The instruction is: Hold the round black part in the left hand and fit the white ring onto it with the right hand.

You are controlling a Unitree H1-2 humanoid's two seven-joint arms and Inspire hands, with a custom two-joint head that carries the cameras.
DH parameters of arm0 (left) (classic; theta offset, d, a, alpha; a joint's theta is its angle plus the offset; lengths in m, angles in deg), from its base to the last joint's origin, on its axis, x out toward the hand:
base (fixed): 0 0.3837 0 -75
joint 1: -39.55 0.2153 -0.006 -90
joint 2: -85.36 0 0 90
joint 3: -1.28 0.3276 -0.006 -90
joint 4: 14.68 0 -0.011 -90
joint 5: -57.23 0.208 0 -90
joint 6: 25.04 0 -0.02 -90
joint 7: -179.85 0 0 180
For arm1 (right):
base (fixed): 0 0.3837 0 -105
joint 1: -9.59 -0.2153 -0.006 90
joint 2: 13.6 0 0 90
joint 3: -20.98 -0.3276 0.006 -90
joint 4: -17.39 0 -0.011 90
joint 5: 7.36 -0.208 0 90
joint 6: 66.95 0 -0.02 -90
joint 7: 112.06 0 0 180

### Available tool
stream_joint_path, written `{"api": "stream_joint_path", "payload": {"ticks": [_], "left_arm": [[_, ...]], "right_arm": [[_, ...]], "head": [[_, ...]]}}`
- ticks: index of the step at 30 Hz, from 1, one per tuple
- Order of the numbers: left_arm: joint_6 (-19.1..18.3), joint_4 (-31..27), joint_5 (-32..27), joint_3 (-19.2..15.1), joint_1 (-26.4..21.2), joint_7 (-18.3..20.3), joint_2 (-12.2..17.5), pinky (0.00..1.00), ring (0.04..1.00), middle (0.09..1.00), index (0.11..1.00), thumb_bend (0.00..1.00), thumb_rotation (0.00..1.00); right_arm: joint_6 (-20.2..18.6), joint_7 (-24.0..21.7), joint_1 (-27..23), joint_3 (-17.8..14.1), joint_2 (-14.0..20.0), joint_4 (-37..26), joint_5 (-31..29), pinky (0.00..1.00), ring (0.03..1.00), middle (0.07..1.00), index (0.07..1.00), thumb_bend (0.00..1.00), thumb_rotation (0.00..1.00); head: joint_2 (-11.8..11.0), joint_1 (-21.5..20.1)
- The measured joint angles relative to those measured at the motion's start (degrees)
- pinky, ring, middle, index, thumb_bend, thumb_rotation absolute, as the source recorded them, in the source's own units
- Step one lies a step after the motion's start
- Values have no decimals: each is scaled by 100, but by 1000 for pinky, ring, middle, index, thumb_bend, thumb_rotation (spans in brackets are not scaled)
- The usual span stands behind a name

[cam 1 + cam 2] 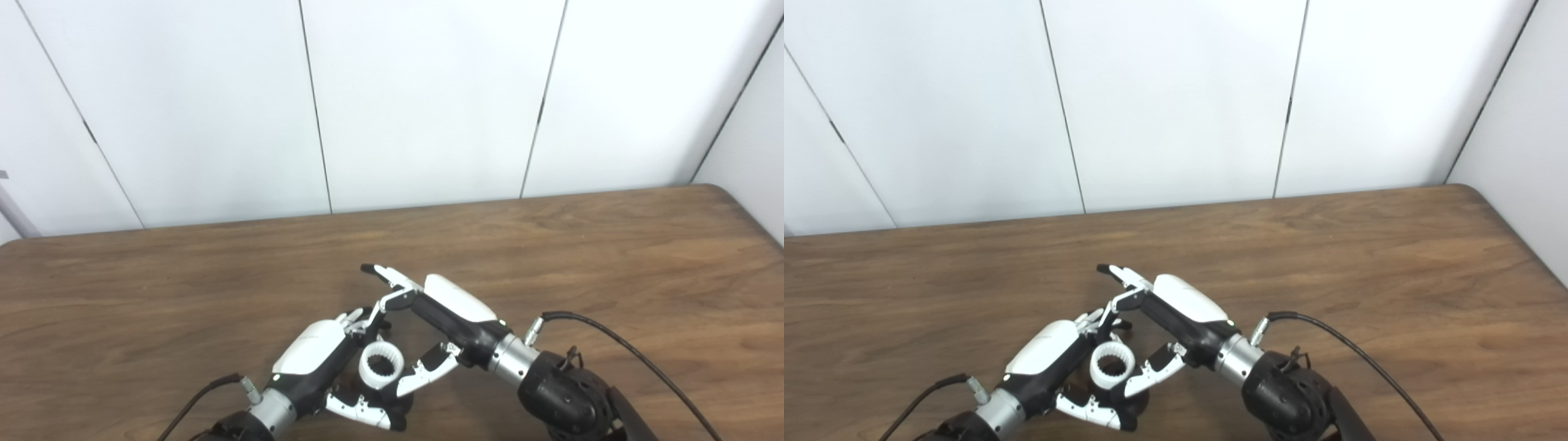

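Note:
The white ring (381,365), toothed on its inside, sits low in the middle, over the round black part (402,404). Only a dark edge of that part shows below the ring. My left hand (318,361) comes in from the bottom left and is shut on the black part, its thumb (358,411) under the ring and its fingers behind it. My right hand (450,312) reaches in from the right. Its thumb (425,372) presses the ring's right side, and a curled finger (392,301) comes down behind the ring. Its other fingers (386,274) point away to the left.
The brown wooden table (612,257) runs across the whole view, with white wall panels behind it. Its right edge is near the white side wall. Black cables trail from both wrists, the right one (612,337) arching over the table.

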State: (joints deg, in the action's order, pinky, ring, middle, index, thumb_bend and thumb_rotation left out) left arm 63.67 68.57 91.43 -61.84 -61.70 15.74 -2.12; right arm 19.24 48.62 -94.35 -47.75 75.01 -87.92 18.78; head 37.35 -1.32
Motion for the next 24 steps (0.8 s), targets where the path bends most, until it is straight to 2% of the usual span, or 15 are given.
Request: {"api": "stream_joint_path", "payload": {"ticks": [11, 15, 24], "left_arm": [[-36, -273, 31, -10, 200, 125, -1, 1000, 1000, 894, 477, 520, 57], [-88, -381, 33, -47, 221, 296, 5, 1000, 1000, 892, 476, 520, 57], [-50, -383, 22, -105, 237, 344, 2, 1000, 1000, 888, 476, 520, 57]], "right_arm": [[7, -28, 13, 22, -25, 7, 16, 798, 1000, 990, 491, 510, 146], [-6, -73, 36, 19, -19, -4, 21, 790, 1000, 989, 491, 510, 145], [-16, -89, 85, -3, -14, -28, 82, 783, 1000, 989, 490, 510, 142]], "head": [[184, -53], [202, -96], [176, -211]]}}
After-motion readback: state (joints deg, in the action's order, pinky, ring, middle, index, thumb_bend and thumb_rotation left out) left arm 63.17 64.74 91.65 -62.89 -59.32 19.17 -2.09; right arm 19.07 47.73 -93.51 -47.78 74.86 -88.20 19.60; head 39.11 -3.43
